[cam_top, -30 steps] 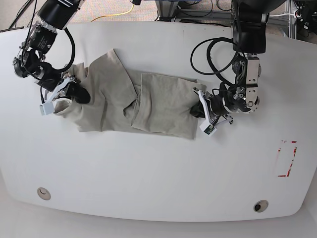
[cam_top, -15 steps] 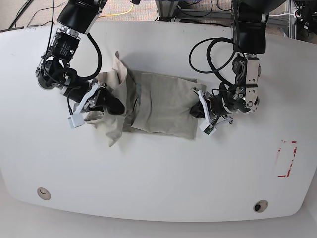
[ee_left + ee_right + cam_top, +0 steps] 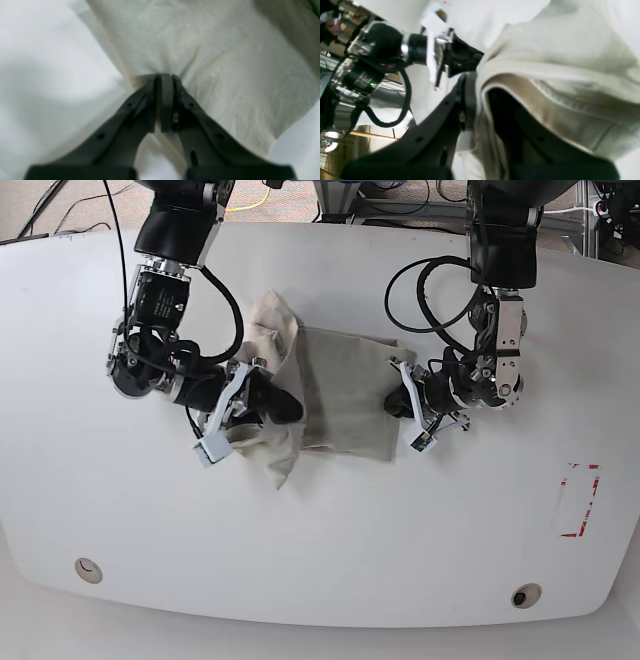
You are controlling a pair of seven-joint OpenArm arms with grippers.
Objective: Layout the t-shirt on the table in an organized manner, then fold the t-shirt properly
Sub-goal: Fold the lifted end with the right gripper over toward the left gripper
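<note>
A fold is in hand: the t-shirt [image 3: 335, 395] lies mid-bench [image 3: 320, 530], and the right gripper [image 3: 290, 408], jaws pinching a bunched, lifted end, holds it above the flat part. The left gripper [image 3: 400, 402] pins the opposite edge, jaws pressed together on cloth. Next, I judge, the lifted end needs laying down square before either grip lets go.

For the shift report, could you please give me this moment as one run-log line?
phase: folding | left gripper: shut on light khaki-grey cotton t-shirt edge | right gripper: shut on bunched shirt fabric | white table: shirt partly folded
</note>
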